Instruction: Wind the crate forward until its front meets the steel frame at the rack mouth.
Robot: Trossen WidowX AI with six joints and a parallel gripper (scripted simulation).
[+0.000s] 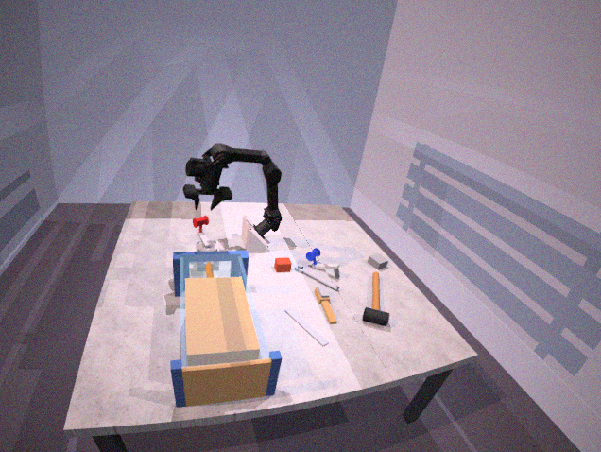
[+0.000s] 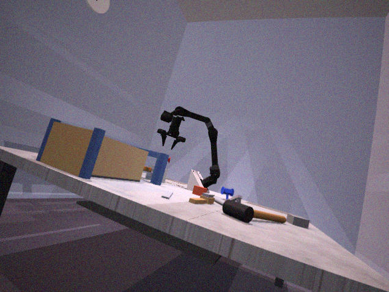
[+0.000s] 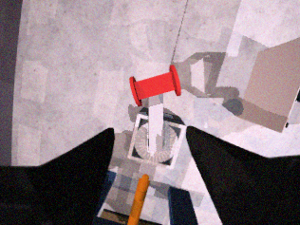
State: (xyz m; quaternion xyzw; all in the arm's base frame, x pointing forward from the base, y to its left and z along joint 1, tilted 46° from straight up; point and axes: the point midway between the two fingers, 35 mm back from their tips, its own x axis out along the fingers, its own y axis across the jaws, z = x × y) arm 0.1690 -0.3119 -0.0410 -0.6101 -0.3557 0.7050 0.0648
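Red spool-shaped grip, smooth plastic look; mallet handle, wood-like.

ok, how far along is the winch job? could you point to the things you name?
Done, by the look of it: red-gripped handle (image 1: 200, 221) (image 2: 169, 160) (image 3: 156, 86) on the winch (image 1: 206, 249) (image 3: 140, 141). In hand: nothing; gripper (image 1: 203, 207) (image 2: 167, 147) (image 3: 150, 131) open above it. Left: winding; crate (image 1: 214, 316) (image 2: 120, 160) sits short of the blue frame (image 1: 177, 271) (image 2: 159, 169) (image 3: 182, 208), strap (image 1: 209, 269) (image 2: 147, 168) (image 3: 139, 200) showing between.
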